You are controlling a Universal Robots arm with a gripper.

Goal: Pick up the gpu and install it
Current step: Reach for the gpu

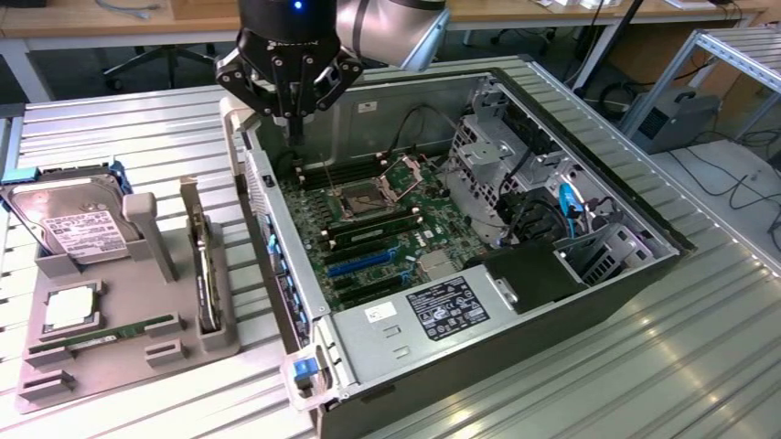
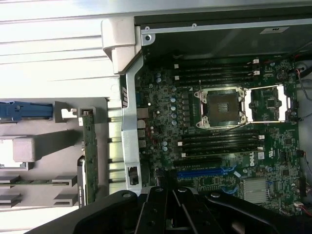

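Gripper (image 1: 293,128) is fingers pinched together, holding nothing, hanging above the case (image 1: 379,320) near the edge that faces the holder (image 1: 110,366). The gpu (image 1: 205,274) is not picked yet. It stands on its long edge in a slot along the holder's edge nearest the case, likely kept upright so its top edge is free to pinch. The case lies open side up, so the motherboard (image 1: 403,229) can be reached from above.

Exterior view gives the whole holder: hard drive (image 1: 73,229) at its back corner, memory stick (image 1: 123,331) flat near the front. Wrist view looks straight down, showing the gpu (image 2: 87,146) edge-on as a thin green strip, plus the blue slot (image 2: 204,171) on the board just beside the fingers (image 2: 157,209).
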